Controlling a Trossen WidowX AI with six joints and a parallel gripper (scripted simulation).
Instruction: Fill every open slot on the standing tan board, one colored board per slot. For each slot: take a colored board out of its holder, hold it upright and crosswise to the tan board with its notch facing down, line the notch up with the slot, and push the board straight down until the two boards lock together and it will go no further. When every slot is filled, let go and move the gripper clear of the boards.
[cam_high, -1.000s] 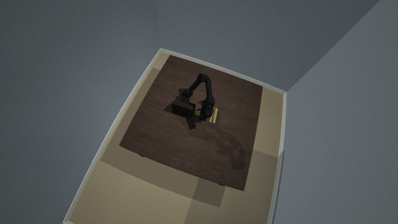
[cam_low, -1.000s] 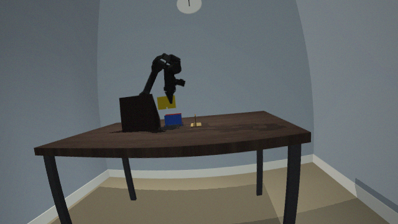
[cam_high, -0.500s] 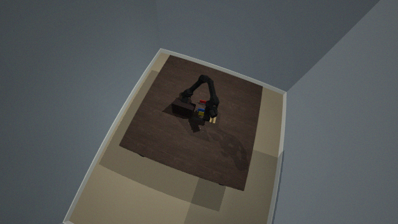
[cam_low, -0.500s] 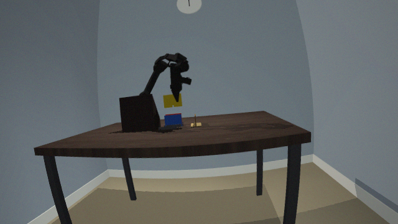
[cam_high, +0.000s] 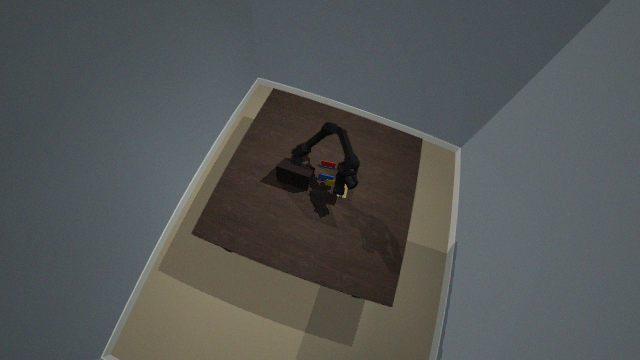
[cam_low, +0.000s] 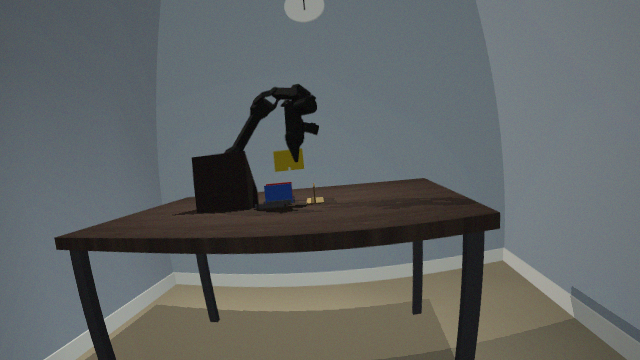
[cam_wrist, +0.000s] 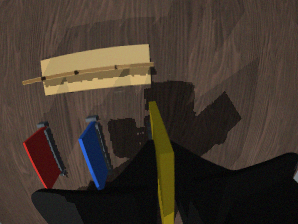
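Above the worktop (cam_high: 280, 240) (cam_low: 340, 220) (cam_wrist: 200, 30), in from its far edge in the exterior view, pinching the notched yellow board (cam_high: 330, 183) (cam_low: 285, 160) (cam_wrist: 163, 142) upright in the jaws (cam_high: 337, 188) (cam_low: 296, 159), notch down. Now best be carrying toward the slotted tan board (cam_high: 345, 191) (cam_low: 314, 192) (cam_wrist: 95, 69), keeping crosswise, centring notch over slot before pressing straight down, never tilting.

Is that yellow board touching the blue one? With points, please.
Apart. The exterior view shows the yellow board (cam_high: 330, 183) (cam_low: 282, 160) (cam_wrist: 162, 150) held in the air, with wall visible between its lower edge and the top of the blue board (cam_high: 326, 177) (cam_low: 278, 193) (cam_wrist: 93, 155).
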